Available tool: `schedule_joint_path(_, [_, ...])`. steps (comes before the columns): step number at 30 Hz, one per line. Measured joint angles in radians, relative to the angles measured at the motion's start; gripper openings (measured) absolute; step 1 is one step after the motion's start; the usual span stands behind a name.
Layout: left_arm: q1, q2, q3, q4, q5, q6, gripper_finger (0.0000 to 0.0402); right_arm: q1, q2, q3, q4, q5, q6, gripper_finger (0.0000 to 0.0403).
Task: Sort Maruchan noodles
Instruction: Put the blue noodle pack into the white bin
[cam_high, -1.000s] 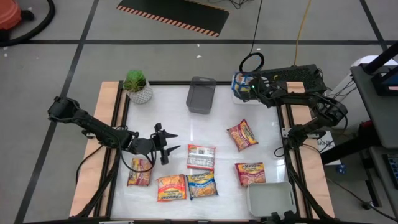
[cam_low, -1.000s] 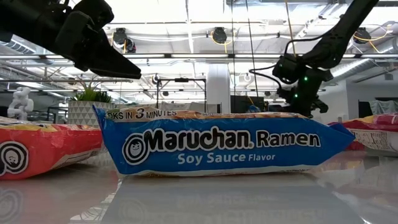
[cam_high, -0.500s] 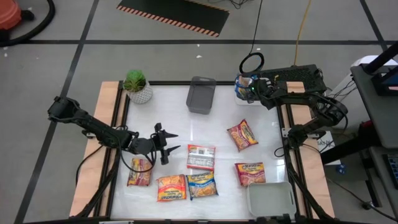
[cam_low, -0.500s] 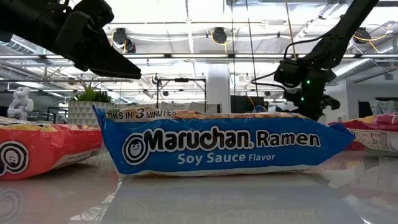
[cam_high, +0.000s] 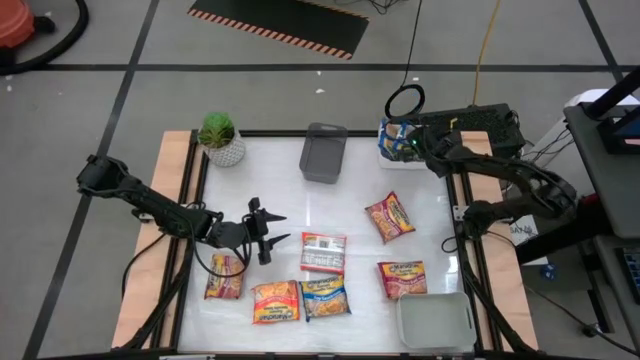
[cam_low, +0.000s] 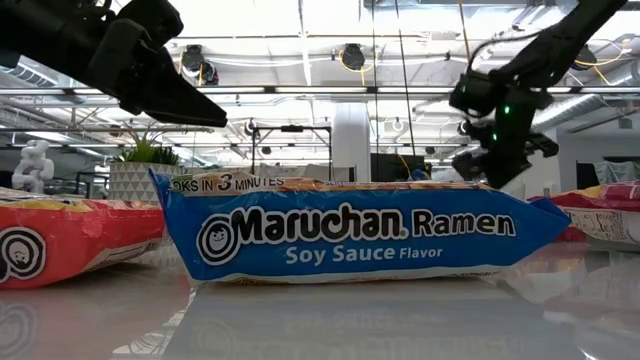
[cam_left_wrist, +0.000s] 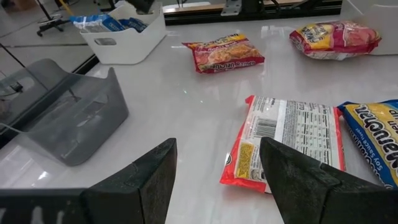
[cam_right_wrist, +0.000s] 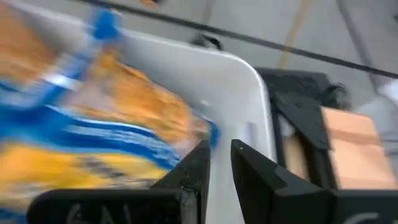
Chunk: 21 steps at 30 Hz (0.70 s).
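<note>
Several Maruchan noodle packets lie flat on the white table: a red one (cam_high: 389, 217), a red one (cam_high: 401, 277), a white-and-red one (cam_high: 323, 252), a blue one (cam_high: 324, 297), an orange one (cam_high: 275, 301) and a red one (cam_high: 225, 277). Another blue-and-yellow packet (cam_right_wrist: 93, 130) lies in the white tray (cam_high: 383, 152) at the far right. My right gripper (cam_right_wrist: 217, 163) hangs over that tray's rim, its fingers almost together with nothing between them. My left gripper (cam_left_wrist: 217, 174) hovers open above the table, short of the white-and-red packet (cam_left_wrist: 286, 146).
A grey tray (cam_high: 323, 152) stands at the far middle and a potted plant (cam_high: 220, 138) at the far left corner. A second pale tray (cam_high: 434, 318) sits at the near right corner. Bare table lies between the grey tray and the packets.
My right gripper has risen a little over the white tray, drifted toward the table's right edge and tipped; its fingers keep the same narrow gap. The blue packet stays in the tray. My left arm has kept still.
</note>
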Motion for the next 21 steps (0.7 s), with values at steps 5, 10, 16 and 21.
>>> schedule_joint_path(5, [0.007, 0.0, 0.0, 0.0, 0.043, -0.004, 0.0237, 0.097, -0.142, 0.0, 0.016, -0.107, 0.012, 0.0061])
schedule_joint_path(10, [0.041, 0.0, 0.0, -0.008, 0.305, -0.021, 0.0237, 0.254, -0.28, 0.001, 0.049, -0.265, 0.021, 0.0061])
schedule_joint_path(16, [0.045, 0.0, 0.0, -0.011, 0.323, -0.024, 0.0237, 0.577, -0.328, -0.088, 0.26, -0.311, 0.087, 0.0061])
schedule_joint_path(21, [0.015, -0.003, 0.002, -0.038, 0.339, -0.064, 0.0237, 0.727, -0.331, -0.13, 0.686, -0.298, 0.007, 0.0061])
